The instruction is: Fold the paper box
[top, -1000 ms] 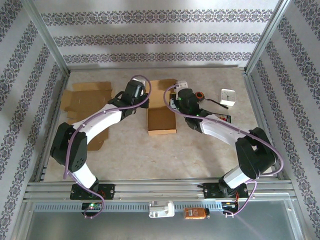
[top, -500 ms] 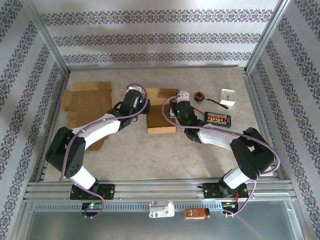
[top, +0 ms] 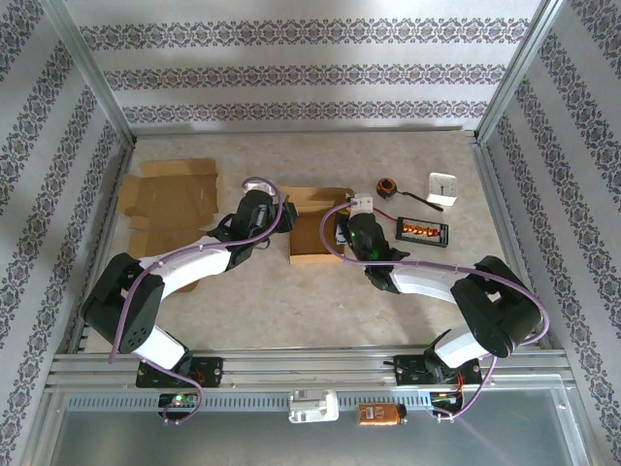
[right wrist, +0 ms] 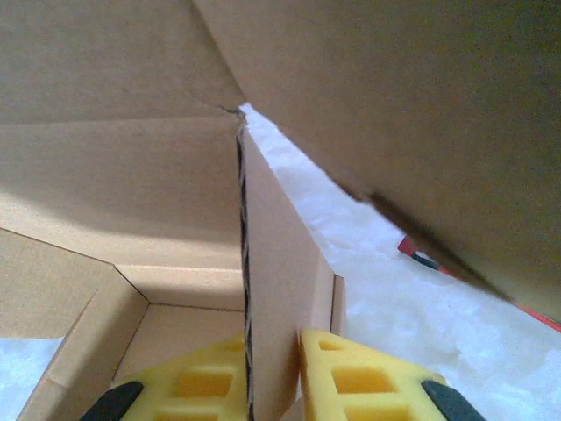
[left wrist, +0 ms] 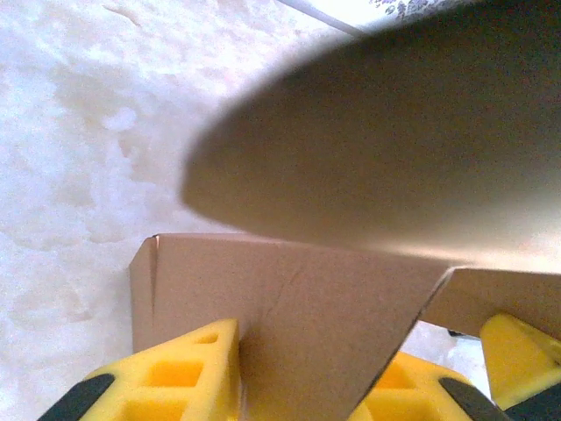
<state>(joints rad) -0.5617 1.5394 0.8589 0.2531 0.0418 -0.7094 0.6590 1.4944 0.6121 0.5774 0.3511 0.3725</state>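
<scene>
The brown paper box (top: 312, 238) sits at mid-table between my two grippers, its tray open upward. My left gripper (top: 282, 215) holds the box's left wall (left wrist: 298, 298), which fills the space between its yellow fingers (left wrist: 184, 377). My right gripper (top: 342, 226) pinches the right wall (right wrist: 276, 289) edge-on between its yellow fingers (right wrist: 359, 381). A large blurred lid flap (left wrist: 377, 140) leans over the tray, and it also hangs overhead in the right wrist view (right wrist: 394, 105). The tray's floor (right wrist: 184, 324) shows inside.
Flat cardboard sheets (top: 170, 199) lie at the left rear. A white clock (top: 442, 186), a small black ring (top: 386, 186) and a black and red device (top: 422, 231) sit right of the box. Metal frame rails (top: 291, 364) run along the near edge.
Both grippers have drawn toward the near edge with the box between them. The box's back flap has come up and over, so the box looks shorter from above.
</scene>
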